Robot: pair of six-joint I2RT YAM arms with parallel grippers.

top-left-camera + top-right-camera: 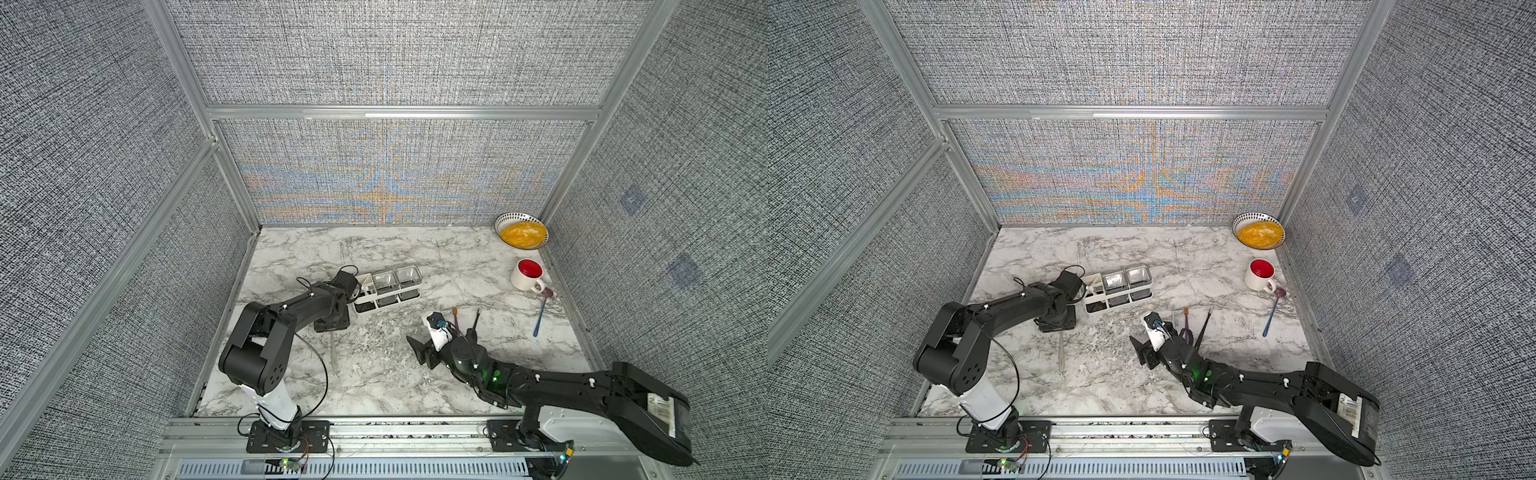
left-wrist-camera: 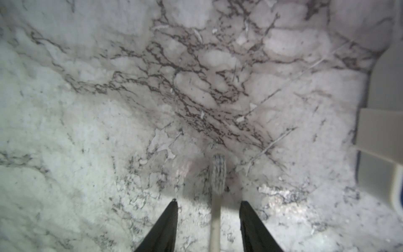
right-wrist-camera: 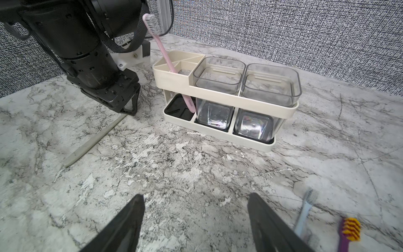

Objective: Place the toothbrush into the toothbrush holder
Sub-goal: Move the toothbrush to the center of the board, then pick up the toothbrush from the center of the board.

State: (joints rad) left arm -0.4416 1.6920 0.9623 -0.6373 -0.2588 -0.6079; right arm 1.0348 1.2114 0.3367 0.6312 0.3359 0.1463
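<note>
While the white toothbrush lies flat on the table between the released fingers of my left gripper, handle crosswise to their closing line, the toothbrush holder stands just beside. The right gripper, released and empty, sits farther off.

5 toothbrushes; 1 holder; 1 mug; 1 bowl; 1 spoon

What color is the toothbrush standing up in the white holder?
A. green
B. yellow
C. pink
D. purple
C: the pink toothbrush leans upright in the end section of the toothbrush holder, with its bristles at the top.
</note>
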